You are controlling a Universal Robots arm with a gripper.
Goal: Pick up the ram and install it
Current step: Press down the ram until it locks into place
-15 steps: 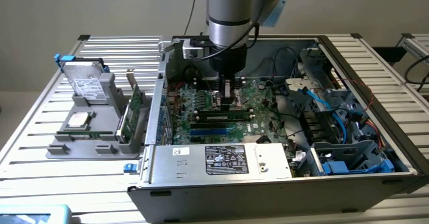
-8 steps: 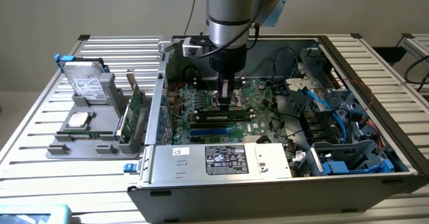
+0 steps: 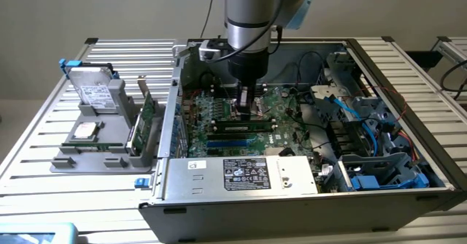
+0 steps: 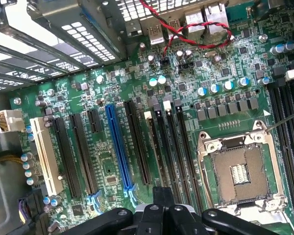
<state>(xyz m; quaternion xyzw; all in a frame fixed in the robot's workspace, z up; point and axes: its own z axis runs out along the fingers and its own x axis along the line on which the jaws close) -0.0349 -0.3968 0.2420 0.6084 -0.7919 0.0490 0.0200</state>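
In the exterior view, the ram [image 3: 244,127], a long thin green stick with black chips and a pale label, lies lengthwise in a motherboard slot inside the open computer case [image 3: 219,208]. My gripper [image 3: 246,111] hangs straight down from the arm over the motherboard [image 3: 219,112], just behind the ram. Whether it touches the ram I cannot tell. In the wrist view the gripper [image 4: 161,209] is shut with nothing between its dark fingers [image 4: 149,215]. Beyond them lie long black slots [image 4: 171,147], a blue slot [image 4: 118,147] and the bare CPU socket [image 4: 237,171].
A grey holder [image 3: 87,162] at the exterior view's left carries a hard drive [image 3: 95,91], a chip [image 3: 86,129], an upright green card [image 3: 146,118] and a thin green strip [image 3: 91,145]. The power supply [image 3: 241,174], drive cage [image 3: 379,173] and cables [image 3: 343,104] crowd the case.
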